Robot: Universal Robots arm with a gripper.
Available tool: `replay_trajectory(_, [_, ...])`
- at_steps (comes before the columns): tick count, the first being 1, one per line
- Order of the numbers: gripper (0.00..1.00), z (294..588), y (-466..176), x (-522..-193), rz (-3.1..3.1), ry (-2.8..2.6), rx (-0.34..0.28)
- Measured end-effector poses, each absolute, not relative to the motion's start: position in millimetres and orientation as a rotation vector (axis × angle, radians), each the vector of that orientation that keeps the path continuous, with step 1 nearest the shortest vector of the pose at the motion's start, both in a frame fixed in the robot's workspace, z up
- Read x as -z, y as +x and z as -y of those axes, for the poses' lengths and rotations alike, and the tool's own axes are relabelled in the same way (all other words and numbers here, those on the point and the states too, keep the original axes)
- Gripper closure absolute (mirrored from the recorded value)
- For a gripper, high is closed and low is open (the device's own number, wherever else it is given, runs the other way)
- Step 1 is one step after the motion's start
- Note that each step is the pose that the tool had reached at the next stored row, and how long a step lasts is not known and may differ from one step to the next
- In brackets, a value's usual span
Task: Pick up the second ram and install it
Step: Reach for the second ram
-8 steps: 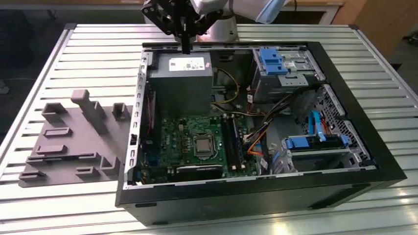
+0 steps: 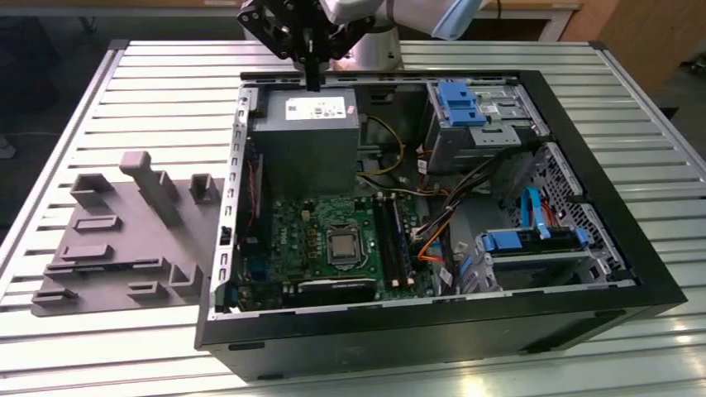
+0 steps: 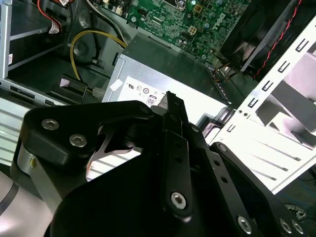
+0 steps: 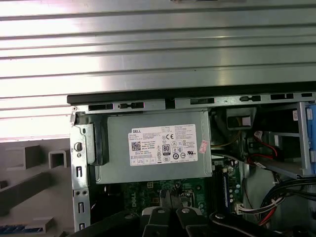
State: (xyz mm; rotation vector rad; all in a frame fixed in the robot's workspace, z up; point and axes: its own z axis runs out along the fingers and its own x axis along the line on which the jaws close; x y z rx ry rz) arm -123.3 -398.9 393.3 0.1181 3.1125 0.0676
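Note:
My gripper (image 2: 314,83) hangs above the back edge of the open computer case (image 2: 441,327), over the grey power supply (image 2: 307,124). Its black fingers point down and are shut, and I see nothing between them in both wrist views (image 3: 173,101) (image 4: 170,195). The green motherboard (image 2: 331,240) lies lower in the case, with long black memory slots (image 2: 392,236) beside the processor socket. The second ram is in the long slot of the grey holder tray. The grey holder tray (image 2: 111,248) sits on the table at the exterior view's left of the case.
The case rests on a slatted metal table (image 2: 165,83). Blue drive caddies (image 2: 464,103) (image 2: 530,240) and loose cables (image 2: 441,223) fill the case's side at the exterior view's right. The power supply (image 4: 153,145) lies directly under the fingers.

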Motion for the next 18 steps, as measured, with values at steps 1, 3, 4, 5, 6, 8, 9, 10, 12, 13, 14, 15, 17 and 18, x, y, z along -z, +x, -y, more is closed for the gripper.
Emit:
replay_trajectory(1, [0.89,398.9,-123.6,-393.3,-3.113,0.118,-0.068])
replay_trajectory(3, [0.89,398.9,-124.5,-393.3,-3.112,0.118,-0.068])
replay_trajectory(4, [0.89,398.9,-125.0,-393.3,-3.112,0.118,-0.068])
replay_trajectory(5, [0.89,399.0,-125.5,-393.3,-3.113,0.118,-0.068])
replay_trajectory(6, [0.89,398.9,-126.0,-393.3,-3.112,0.118,-0.068])
replay_trajectory(8, [0.89,398.9,-126.9,-393.3,-3.112,0.118,-0.068])
replay_trajectory(9, [0.89,398.9,-127.4,-393.3,-3.113,0.118,-0.068])
replay_trajectory(10, [0.89,398.9,-127.8,-393.3,-3.112,0.118,-0.068])
replay_trajectory(12, [0.89,398.9,-128.6,-393.3,-3.113,0.118,-0.068])
replay_trajectory(13, [0.89,398.9,-128.9,-393.3,-3.113,0.118,-0.068])
replay_trajectory(14, [0.89,398.9,-129.2,-393.3,-3.112,0.118,-0.068])
replay_trajectory(15, [0.89,398.9,-129.6,-393.3,-3.113,0.118,-0.068])
replay_trajectory(17, [0.89,398.9,-130.4,-393.3,-3.112,0.118,-0.068])
replay_trajectory(18, [0.89,398.9,-130.8,-393.3,-3.112,0.118,-0.068])
